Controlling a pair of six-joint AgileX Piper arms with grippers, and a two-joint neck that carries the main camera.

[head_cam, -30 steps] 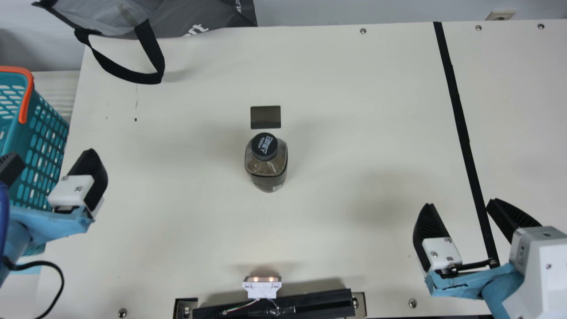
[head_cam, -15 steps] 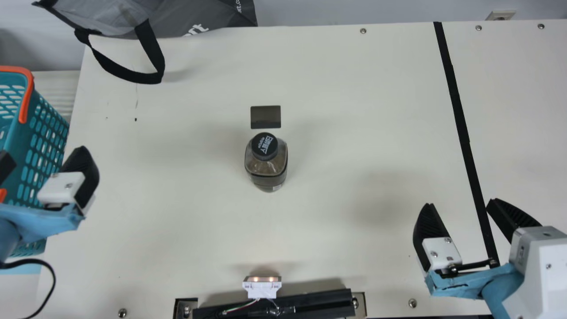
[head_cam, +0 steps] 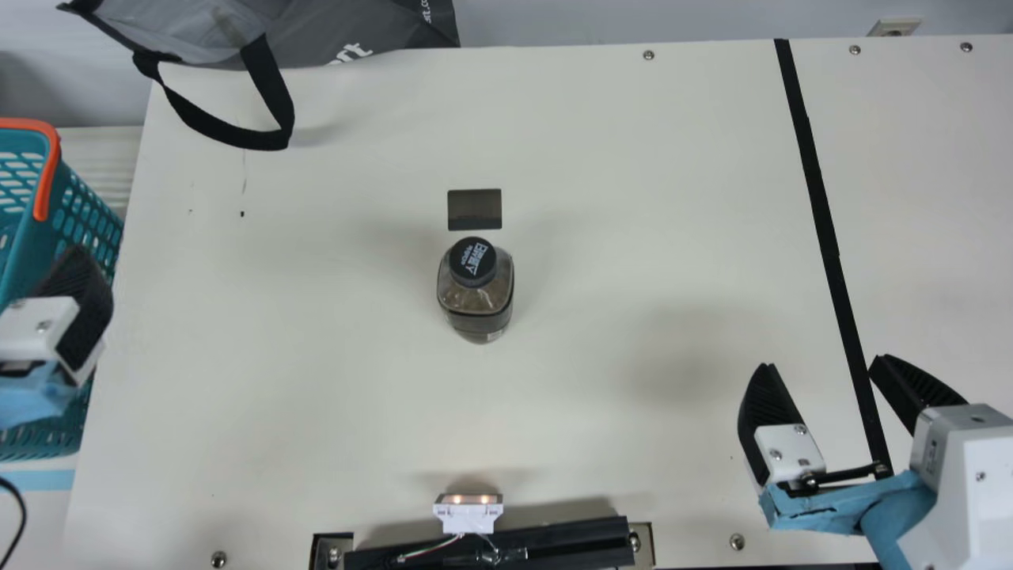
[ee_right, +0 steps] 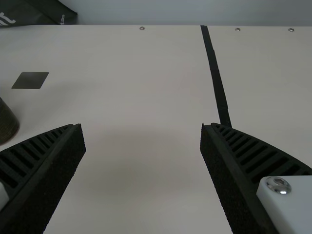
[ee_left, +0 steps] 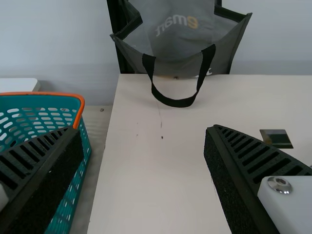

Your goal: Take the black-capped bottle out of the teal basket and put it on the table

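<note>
In the main view, the black-capped bottle [head_cam: 475,305] is stood upright on the cream table [head_cam: 570,419], out of the teal basket [head_cam: 30,253]. It is set between the two grippers and well apart from both: to the right of the left gripper [head_cam: 79,309], to the left of the right gripper [head_cam: 821,362]. A dark flat rectangle [head_cam: 475,210] is placed just beyond it. The left gripper is seen against the basket's side at the table's left edge; how high it is held cannot be told.

In the left wrist view, the left gripper [ee_left: 143,128] is seen with its fingers parted and nothing gripped, and more of the grey bag [ee_left: 183,36] is shown than in the main view, where its top is cut off. In the right wrist view, the right gripper [ee_right: 141,126] is likewise spread and unloaded; the bottle is cut down to a dark lower part at the edge. The lit fitting [head_cam: 468,513] and the black bar [head_cam: 554,546] are shown at the near edge by the main view.
</note>
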